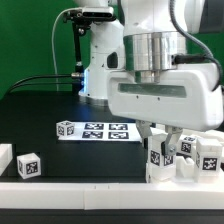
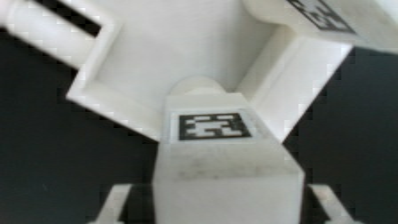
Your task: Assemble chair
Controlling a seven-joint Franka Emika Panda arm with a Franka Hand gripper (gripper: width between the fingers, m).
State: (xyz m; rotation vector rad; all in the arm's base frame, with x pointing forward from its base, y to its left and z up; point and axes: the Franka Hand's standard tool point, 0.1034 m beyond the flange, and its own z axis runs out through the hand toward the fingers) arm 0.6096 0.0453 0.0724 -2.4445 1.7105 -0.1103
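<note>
At the exterior view's lower right, near the front edge of the black desk [image 1: 40,110], the end effector [image 1: 160,138] hangs low over the chair parts [image 1: 186,158]. Its 2 fingers reach down among them, squarely from above over 1 piece. Whether the fingers are apart or pressed on the plastic I cannot tell: the wrist view shows a tagged bar [image 2: 217,165] running between them, but the edges where pad would meet part are blurred. The parts stand together as a cluster of chunky white blocks, their visible faces carrying square black-and-white tags. Beyond the bar a wider angular white panel [image 2: 178,50] lies against the dark surface. The marker board [image 1: 96,130] lies flat mid-desk, well apart from the work, and a small tagged cube [image 1: 28,165] sits toward the exterior view's left, probably out of the arm's way.
</note>
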